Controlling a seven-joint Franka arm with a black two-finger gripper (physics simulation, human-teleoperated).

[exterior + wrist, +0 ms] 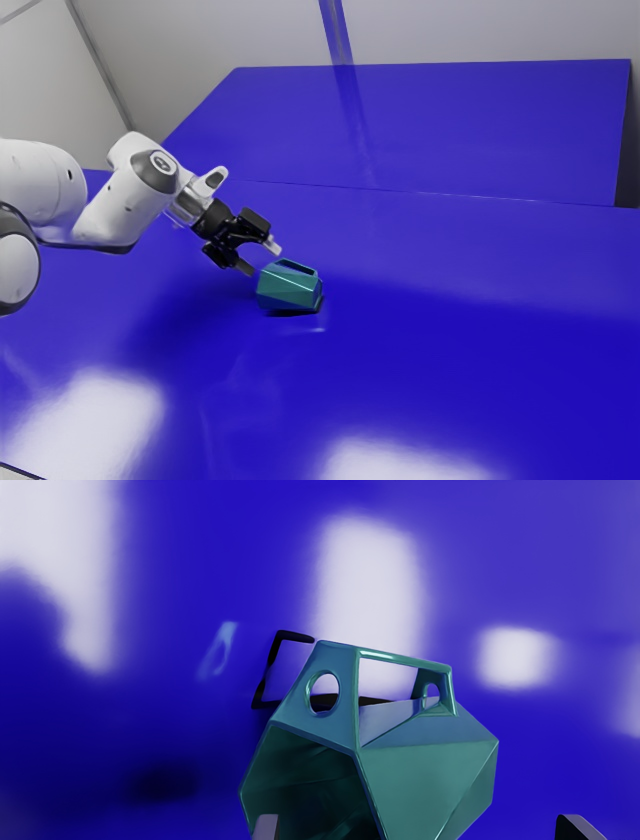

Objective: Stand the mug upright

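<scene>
In the exterior view my black gripper (258, 257) is tilted down just above and to the left of the teal faceted mug (290, 287). The mug lies on its side on the blue table. Seen from the wrist, the mug (425, 775) shows its dark open mouth and its angular handle with round holes, the handle standing out from the body. My gripper (417, 827) is open, its two fingertips far apart at the bottom edge, with part of the mug in view between them. Neither fingertip appears closed on it.
The glossy blue table (450, 370) extends around the mug, with bright reflections near its front. A raised-looking blue panel (480, 130) stands behind, before a grey wall (480, 30).
</scene>
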